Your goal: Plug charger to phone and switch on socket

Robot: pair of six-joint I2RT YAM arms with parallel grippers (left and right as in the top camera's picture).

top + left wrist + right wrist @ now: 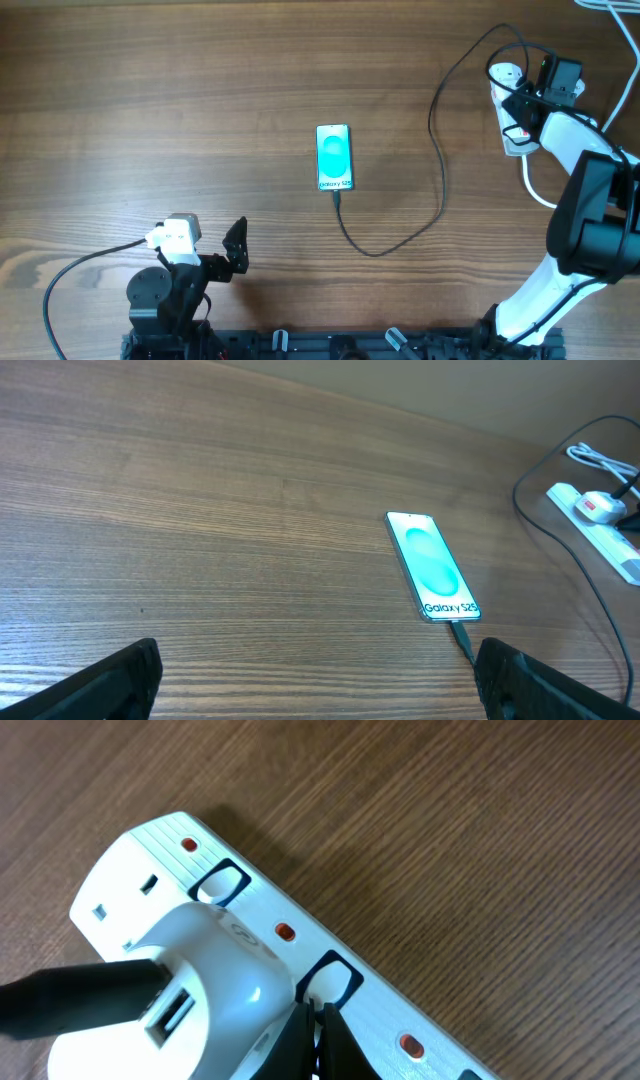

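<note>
**Charger in the phone, right gripper at the socket's switch**

The phone [333, 157] lay flat near the middle of the table [150, 100], screen up and lit cyan. Its long axis ran from the far edge toward the near edge, with the "Galaxy S25" end facing the near edge. The charger [441, 190] entered that near short end. From there the cable looped toward the right edge and climbed to the socket [507, 125] by the far right corner. The socket lay lengthwise, roughly far to near, with a white adapter [200, 980] seated in it.

The right gripper [315, 1030] had its fingers pressed together and held nothing. Its tips touched the socket at the second black-framed switch [330, 982], just beside the adapter. The left gripper [236, 250] hung over the near left part of the table, well apart from the phone. Its fingers [110, 680] were spread wide and empty.

The table was brown wood grain, and a pale strip showed beyond its far edge in the left wrist view.
</note>
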